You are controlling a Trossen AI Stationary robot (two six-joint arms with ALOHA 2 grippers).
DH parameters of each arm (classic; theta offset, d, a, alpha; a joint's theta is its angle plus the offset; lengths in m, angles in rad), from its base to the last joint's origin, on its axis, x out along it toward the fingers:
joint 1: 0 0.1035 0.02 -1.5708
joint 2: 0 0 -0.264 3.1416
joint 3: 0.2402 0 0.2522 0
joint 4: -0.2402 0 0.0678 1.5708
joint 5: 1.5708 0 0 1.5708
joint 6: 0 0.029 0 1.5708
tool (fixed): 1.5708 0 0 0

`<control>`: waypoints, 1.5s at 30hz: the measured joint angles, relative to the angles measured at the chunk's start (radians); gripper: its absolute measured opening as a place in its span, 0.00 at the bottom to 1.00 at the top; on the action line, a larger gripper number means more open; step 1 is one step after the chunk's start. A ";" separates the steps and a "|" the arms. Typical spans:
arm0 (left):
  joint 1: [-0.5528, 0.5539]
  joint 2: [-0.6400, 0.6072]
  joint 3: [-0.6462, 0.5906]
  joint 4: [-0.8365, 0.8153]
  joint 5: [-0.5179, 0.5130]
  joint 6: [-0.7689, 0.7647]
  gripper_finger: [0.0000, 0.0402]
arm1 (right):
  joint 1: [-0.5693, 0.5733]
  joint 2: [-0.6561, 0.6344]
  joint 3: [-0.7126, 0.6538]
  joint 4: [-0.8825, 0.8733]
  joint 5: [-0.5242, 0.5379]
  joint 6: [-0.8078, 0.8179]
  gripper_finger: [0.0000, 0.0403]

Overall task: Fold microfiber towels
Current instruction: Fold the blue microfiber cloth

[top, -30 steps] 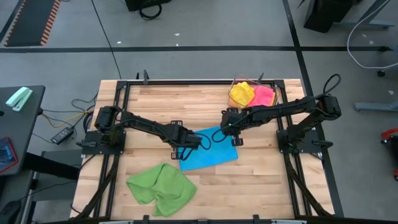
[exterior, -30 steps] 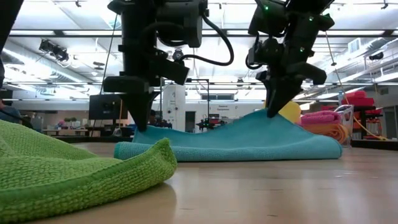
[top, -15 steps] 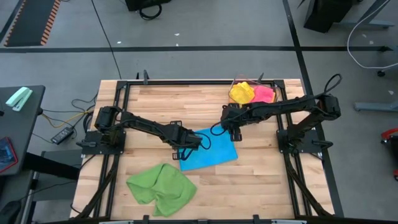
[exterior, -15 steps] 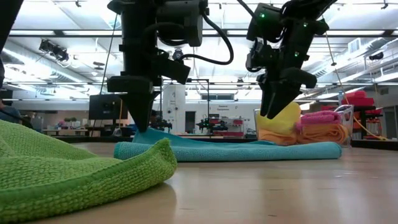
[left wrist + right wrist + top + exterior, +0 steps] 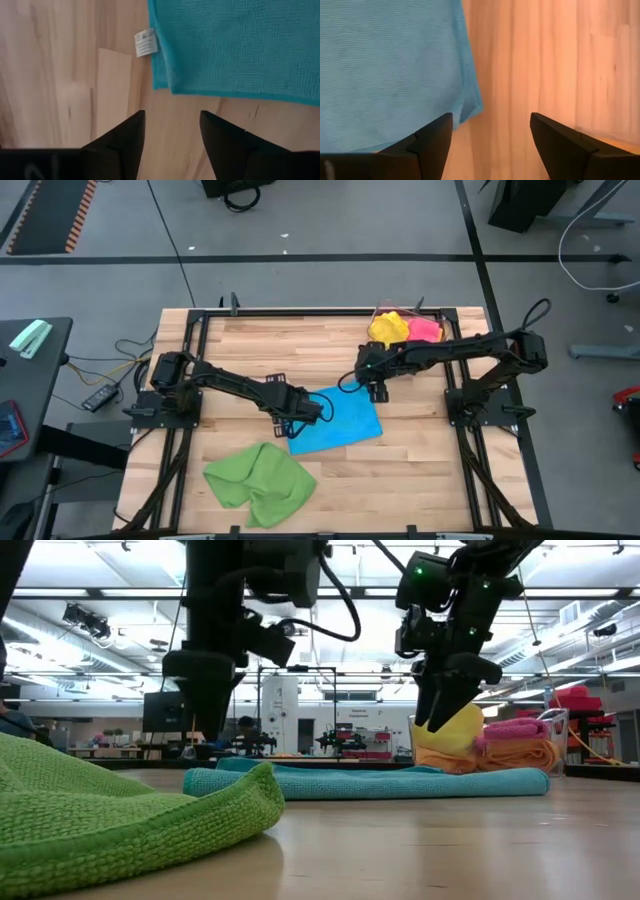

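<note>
L tool (image 5: 170, 135) open – towel (image 5: 235, 45) tag (image 5: 145, 42) unreadable

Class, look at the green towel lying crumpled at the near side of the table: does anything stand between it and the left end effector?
Nothing visible does. The left end effector hangs open over the blue towel's edge, and only bare table separates it from the green towel.

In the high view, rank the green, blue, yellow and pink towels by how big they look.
1. green towel, loosely bunched
2. blue towel, lying flat
3. yellow towel and pink towel: both small, piled together and overlapping, so I won't rank them.
</note>
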 joint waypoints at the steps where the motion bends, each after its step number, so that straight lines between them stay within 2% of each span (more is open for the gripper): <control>1: -0.004 0.000 0.009 -0.011 -0.001 -0.001 0.48 | -0.007 -0.001 0.000 -0.001 0.000 0.008 0.69; 7: -0.040 0.000 0.032 0.040 -0.002 0.040 0.41 | -0.015 -0.006 0.000 0.009 -0.009 0.068 0.68; 14: -0.059 0.008 0.031 0.170 0.001 0.110 0.35 | 0.046 -0.007 -0.015 0.134 -0.133 0.100 0.68; 18: -0.047 0.016 -0.015 0.255 0.000 0.185 0.33 | 0.103 -0.007 -0.065 0.201 -0.192 0.127 0.68; 23: -0.001 0.018 -0.043 0.261 -0.013 0.217 0.31 | 0.182 -0.007 -0.118 0.273 -0.192 0.204 0.68; 26: 0.033 0.017 -0.044 0.256 0.017 0.280 0.32 | 0.218 -0.008 -0.155 0.337 -0.173 0.252 0.68; 30: 0.083 0.016 -0.044 0.284 0.105 0.360 0.32 | 0.242 -0.008 -0.198 0.343 -0.029 0.280 0.68; 32: 0.103 0.015 -0.044 0.313 0.127 0.370 0.31 | 0.230 -0.008 -0.222 0.349 0.023 0.260 0.68; 36: 0.125 0.014 -0.044 0.340 0.129 0.348 0.29 | 0.156 -0.008 -0.238 0.367 0.023 0.239 0.68; 42: 0.139 0.014 -0.044 0.333 0.130 0.347 0.28 | -0.024 -0.008 -0.239 0.369 -0.099 0.247 0.68; 45: 0.139 0.014 -0.044 0.336 0.130 0.354 0.29 | -0.067 -0.008 -0.239 0.369 -0.119 0.226 0.67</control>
